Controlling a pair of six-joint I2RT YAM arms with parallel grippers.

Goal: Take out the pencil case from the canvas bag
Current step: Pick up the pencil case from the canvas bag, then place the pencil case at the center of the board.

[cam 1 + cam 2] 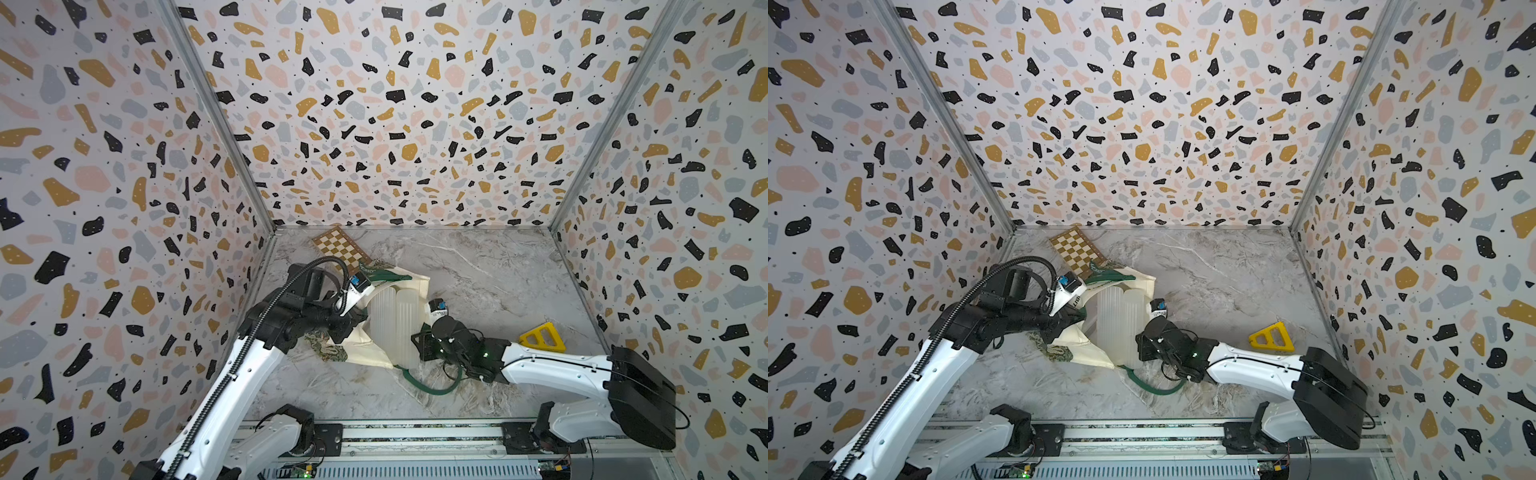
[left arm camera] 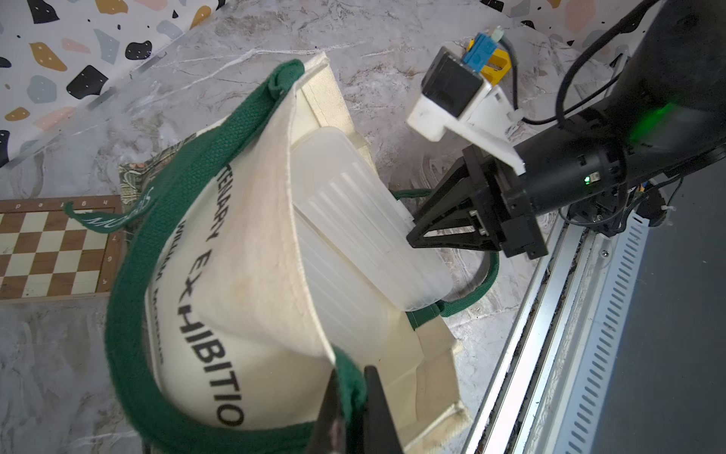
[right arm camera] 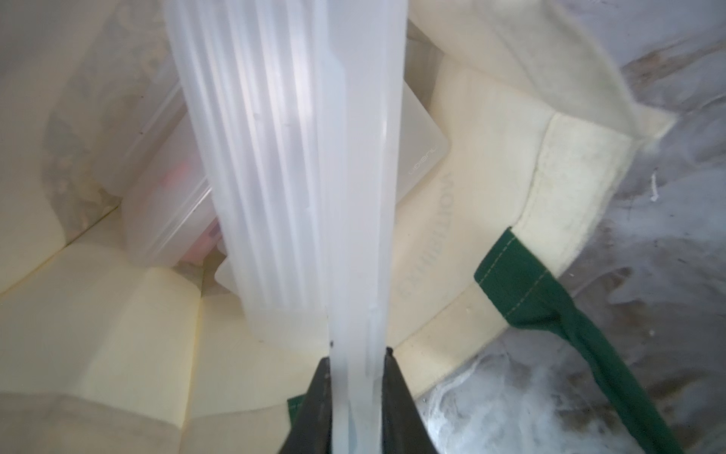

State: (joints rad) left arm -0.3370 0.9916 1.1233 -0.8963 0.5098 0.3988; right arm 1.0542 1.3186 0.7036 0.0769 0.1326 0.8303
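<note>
Nearest the right wrist camera, the right tool [image 3: 358,351] is clamped on the edge of the ribbed pencil case [image 3: 267,137], lodged partly inside the canvas bag [image 2: 243,251] on the table [image 1: 498,270], whose mouth is held raised by the left tool [image 2: 353,401], closed on a green strap [image 2: 129,314]

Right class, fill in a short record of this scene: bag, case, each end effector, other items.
Bag: cream canvas tote bag, lying on grey marble tabletop
Case: translucent ribbed plastic pencil case, partly out of bag's mouth
Left end effector: shut on bag's dark green strap handle
Right end effector: shut on case's edge
Others: wooden chessboard; yellow triangular plastic piece
</note>
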